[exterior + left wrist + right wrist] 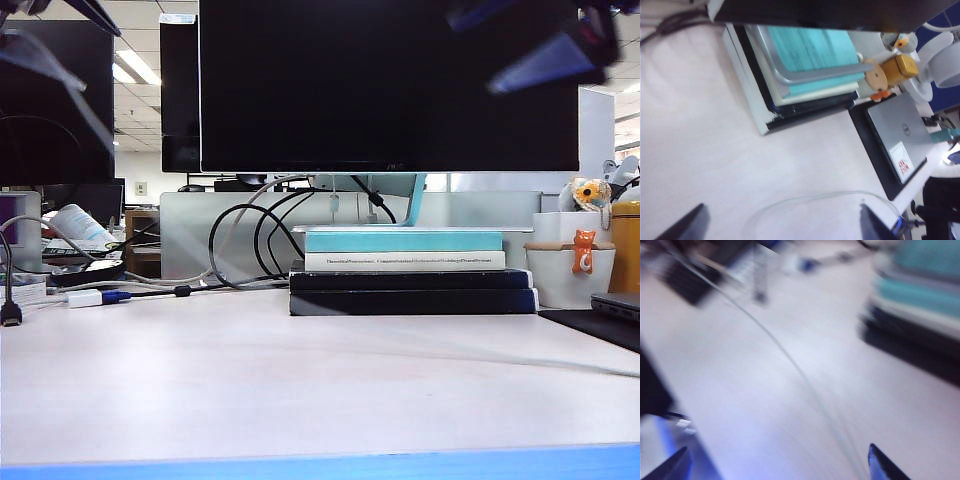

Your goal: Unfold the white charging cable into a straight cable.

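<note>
Plenty of bare white desk (pixel 300 380) up front, running to a blue front edge (pixel 320 465). The back is crowded: one stack of four books (pixel 412 275) under a monitor (pixel 388 85), two white cups (pixel 570 260) at right, a laptop (pixel 895 135) on a black mat near the side edge. The white charging cable (pixel 815 198) hangs partly in the air, arcing between the left gripper (pixel 780 225) tips, touching neither. The right gripper (pixel 777 465) hangs wide open over a long cable run; that view is blurry. Both hold nothing. Office ceiling lights behind.
</note>
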`<control>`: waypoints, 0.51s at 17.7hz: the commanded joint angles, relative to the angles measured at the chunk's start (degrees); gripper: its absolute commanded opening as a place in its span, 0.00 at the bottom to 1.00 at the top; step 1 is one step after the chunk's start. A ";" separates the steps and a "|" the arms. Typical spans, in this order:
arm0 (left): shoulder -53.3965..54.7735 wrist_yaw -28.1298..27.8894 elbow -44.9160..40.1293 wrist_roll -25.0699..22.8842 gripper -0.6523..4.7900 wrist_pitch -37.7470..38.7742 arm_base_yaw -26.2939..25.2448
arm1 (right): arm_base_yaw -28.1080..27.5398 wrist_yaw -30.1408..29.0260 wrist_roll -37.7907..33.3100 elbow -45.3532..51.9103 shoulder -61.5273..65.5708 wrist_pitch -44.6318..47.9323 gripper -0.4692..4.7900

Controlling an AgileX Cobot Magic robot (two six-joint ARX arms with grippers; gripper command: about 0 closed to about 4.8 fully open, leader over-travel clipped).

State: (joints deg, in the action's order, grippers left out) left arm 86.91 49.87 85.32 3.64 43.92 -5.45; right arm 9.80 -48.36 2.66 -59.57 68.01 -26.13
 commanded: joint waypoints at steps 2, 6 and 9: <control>-0.26 1.79 0.26 5.86 0.83 -8.31 6.43 | 10.08 -2.21 -2.60 -0.26 3.52 17.18 1.00; -0.15 -1.73 0.26 13.90 0.83 -17.81 11.58 | 14.95 -5.79 -3.15 -0.26 11.06 29.14 1.00; -0.13 -3.96 0.07 17.03 0.83 -20.76 17.00 | 16.20 -5.64 -3.78 -0.28 15.65 43.60 1.00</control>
State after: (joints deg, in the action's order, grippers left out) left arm 86.91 46.78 85.32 19.88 24.38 10.90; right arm 25.85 -53.69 -0.84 -59.59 83.53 12.62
